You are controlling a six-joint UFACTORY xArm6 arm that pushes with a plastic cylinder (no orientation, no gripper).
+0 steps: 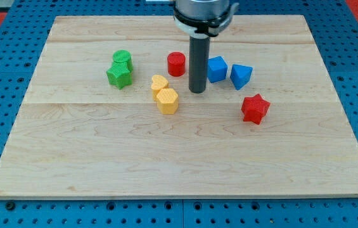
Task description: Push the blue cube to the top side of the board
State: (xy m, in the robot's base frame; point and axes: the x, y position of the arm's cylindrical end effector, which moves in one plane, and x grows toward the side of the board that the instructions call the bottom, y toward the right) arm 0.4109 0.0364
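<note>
The blue cube sits on the wooden board, right of centre in the upper half. A second blue block, wedge-like, lies just to its right. My tip rests on the board just left of and slightly below the blue cube, close to it; I cannot tell if it touches. The red cylinder stands just left of the rod.
A yellow heart-like block and a yellow hexagonal block lie left of my tip. A green cylinder and a green star-like block sit at the left. A red star-like block lies at the lower right.
</note>
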